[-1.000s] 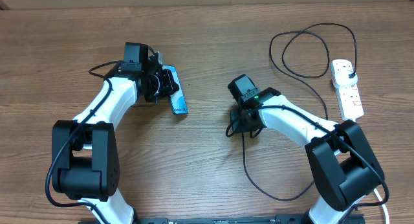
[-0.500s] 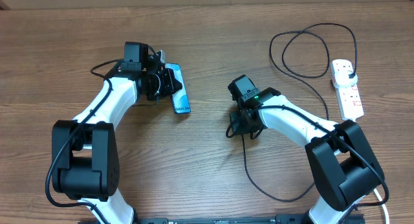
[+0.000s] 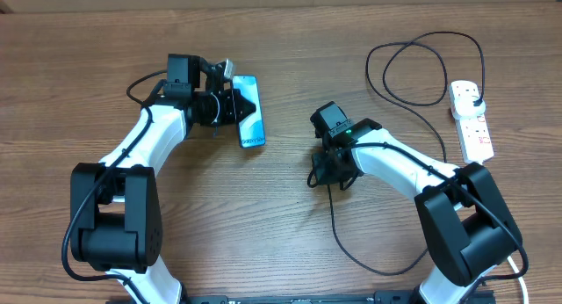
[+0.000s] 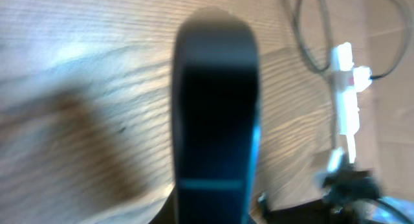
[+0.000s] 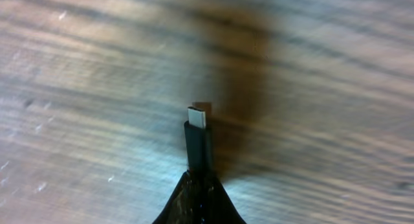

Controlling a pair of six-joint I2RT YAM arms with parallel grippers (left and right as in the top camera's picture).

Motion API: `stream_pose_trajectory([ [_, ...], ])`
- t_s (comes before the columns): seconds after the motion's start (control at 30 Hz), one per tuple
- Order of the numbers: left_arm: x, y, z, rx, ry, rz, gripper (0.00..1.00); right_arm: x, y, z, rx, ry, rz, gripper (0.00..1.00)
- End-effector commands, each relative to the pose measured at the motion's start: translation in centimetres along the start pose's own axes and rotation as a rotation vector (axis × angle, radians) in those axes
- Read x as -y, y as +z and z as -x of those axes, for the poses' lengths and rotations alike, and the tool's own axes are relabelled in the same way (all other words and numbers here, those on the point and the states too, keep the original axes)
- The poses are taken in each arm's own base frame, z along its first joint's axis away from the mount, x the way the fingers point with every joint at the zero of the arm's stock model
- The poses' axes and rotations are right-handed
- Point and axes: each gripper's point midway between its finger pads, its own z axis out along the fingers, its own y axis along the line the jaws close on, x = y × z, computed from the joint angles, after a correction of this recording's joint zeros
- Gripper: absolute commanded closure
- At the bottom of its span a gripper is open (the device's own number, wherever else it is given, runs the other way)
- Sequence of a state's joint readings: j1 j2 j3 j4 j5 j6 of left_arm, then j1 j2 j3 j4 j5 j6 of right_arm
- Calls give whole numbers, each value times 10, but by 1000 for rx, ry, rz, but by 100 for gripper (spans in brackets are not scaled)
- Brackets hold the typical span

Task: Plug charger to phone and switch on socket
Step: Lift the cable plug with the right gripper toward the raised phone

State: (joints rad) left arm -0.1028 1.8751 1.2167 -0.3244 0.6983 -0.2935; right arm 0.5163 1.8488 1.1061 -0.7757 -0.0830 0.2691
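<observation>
Brown wood-grain table (image 3: 281, 260) carries everything here, and closest to its near edge lies a slack bend of the charger (image 3: 332, 225), a thin black cable that curves along the near-right part of the surface and climbs toward the middle. There the right gripper (image 3: 323, 174) sits low over the table, right of centre, its jaws pinched narrow on the cable's end. In the right wrist view the connector tip (image 5: 198, 117) pokes straight out beyond the closed fingers (image 5: 199, 198), its small metal end just above the wood and its shadow beside it. Farther back and left of centre, the left gripper (image 3: 226, 109) is clamped on the phone (image 3: 250, 119), gripping it by the middle of its left long side so that the light blue screen faces up and the body slants toward the middle of the table. The phone is lifted off the wood. The left wrist view shows it only as a blurred dark slab (image 4: 217, 107) filling the centre. Phone and connector tip are well apart. Toward the far-right corner lies the socket (image 3: 471, 119), a white strip with red marks, with the charger's white plug (image 3: 475, 98) seated in its far outlet and the cable looping widely toward the far edge.
</observation>
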Motion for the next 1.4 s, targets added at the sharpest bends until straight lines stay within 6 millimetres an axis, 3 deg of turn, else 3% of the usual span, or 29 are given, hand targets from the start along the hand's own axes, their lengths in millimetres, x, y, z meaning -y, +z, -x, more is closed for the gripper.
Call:
stream_pose_trajectory([
  [0.0,39,-11,8,14,15,-172,96,-24,-10,-4,-46,-17,192,96],
  [0.17,53,-21,14,23,46,-282,96,-58,-41,-7,-57,-72,469,96],
  [0.3,65,-42,10,-29,-30,-441,96,-79,-71,-9,-39,-120,644,96],
  [0.5,58,-66,17,-6,-123,-426,95,-99,-115,-13,25,-189,779,96],
  [0.7,93,-86,14,-4,-99,-452,96,-119,-151,-27,12,-230,951,96],
  [0.87,128,-126,19,74,-51,-454,96,-128,-171,-39,-18,-268,1074,96],
  [1.03,146,-155,6,121,-31,-399,96,-127,-178,-49,-3,-321,1080,96],
  [1.13,135,-158,-1,136,-39,-329,96,-123,-179,-53,20,-349,1043,96],
  [1.33,102,-153,-9,133,-133,-255,96,-82,-128,-34,36,-192,626,96],
  [1.37,88,-151,-10,145,-162,-215,96,-77,-122,-31,44,-166,564,90],
])
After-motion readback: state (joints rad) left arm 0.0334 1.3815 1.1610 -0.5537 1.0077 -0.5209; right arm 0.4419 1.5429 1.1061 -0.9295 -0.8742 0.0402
